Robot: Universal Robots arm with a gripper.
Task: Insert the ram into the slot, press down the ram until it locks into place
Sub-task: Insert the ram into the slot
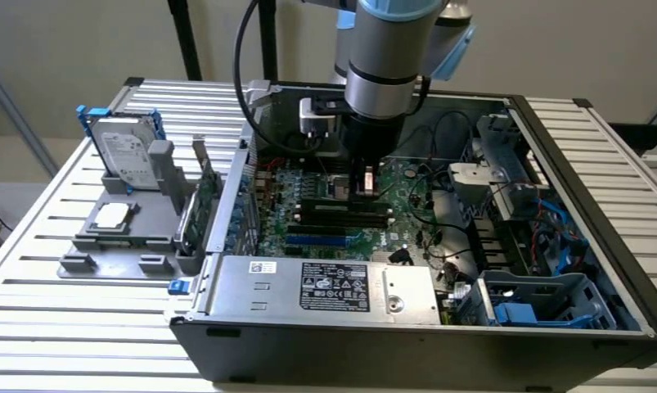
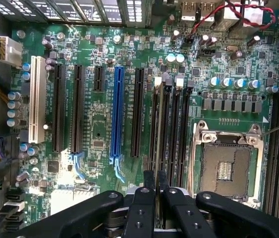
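Note:
My gripper (image 2: pixel 156 178) hangs over the green motherboard (image 2: pixel 99 134) inside the open computer case (image 1: pixel 416 344). Its two black fingers (image 2: pixel 149 181) stand nearly together, pinching a thin strip seen edge-on, which I take to be the ram (image 2: pixel 157 148). That strip runs along the leftmost of several parallel black memory slots (image 2: pixel 155 99) with pale end latches. From this angle I cannot tell how deep it sits. In the exterior view the gripper (image 1: pixel 361 190) is low over the board, just above the black slots (image 1: pixel 339 217).
A blue slot (image 2: pixel 118 114) and black expansion slots lie beside the memory sockets, and the square silver CPU socket (image 2: pixel 226 166) is on the other side. The power supply (image 1: pixel 317 286), cables (image 1: pixel 438 246) and drive cage (image 1: pixel 536 299) crowd the case. A hard drive (image 1: pixel 126 151) stands outside.

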